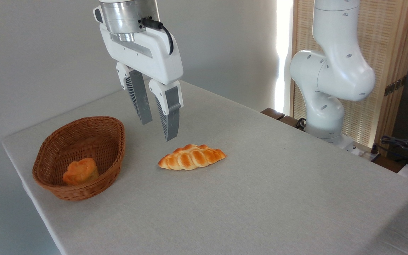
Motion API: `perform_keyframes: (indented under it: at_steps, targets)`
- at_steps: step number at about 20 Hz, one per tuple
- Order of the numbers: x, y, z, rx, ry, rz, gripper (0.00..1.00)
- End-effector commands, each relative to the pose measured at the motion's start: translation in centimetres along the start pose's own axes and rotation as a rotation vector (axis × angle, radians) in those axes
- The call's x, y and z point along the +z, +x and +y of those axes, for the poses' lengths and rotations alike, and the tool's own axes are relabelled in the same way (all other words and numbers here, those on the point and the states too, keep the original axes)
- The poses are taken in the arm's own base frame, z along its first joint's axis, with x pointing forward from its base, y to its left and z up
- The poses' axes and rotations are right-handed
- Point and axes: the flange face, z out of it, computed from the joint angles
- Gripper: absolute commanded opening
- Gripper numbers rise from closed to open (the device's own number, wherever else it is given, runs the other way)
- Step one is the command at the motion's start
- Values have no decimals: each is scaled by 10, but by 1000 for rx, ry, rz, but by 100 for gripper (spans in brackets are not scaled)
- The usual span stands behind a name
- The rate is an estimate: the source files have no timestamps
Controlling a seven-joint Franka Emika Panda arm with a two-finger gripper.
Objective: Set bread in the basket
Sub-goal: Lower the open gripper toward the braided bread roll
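While above the bread (192, 157), tool (159, 131) empty, fingers fully apart, touching nothing.

Arm (331, 71) cut off by the top edge; roll (80, 171) partly behind the basket (83, 191) rim (lower part hidden)

Looks like lab to me: arm base (326, 117) bolted by cloth-covered bench (260, 184), loose cables (402, 145), plain wall, slatted screen (384, 53).

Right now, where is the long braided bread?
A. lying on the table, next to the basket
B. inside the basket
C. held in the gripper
A. The braided bread lies on the table, right of the basket, under the empty open gripper.
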Motion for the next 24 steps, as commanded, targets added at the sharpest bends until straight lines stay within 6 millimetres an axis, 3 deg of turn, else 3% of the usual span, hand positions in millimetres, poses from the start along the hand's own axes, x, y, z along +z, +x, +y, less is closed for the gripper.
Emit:
perform_keyframes:
  at_steps: [1, 9, 13, 18, 24]
  targets:
    - [-3, -2, 2, -4, -8, -8, 100]
    - [-1, -2, 3, -3, -14, -14, 100]
    - [6, -3, 15, 13, -25, -27, 100]
    - [28, -3, 40, 103, -57, -65, 100]
    - [79, 22, 93, 220, -108, -149, 100]
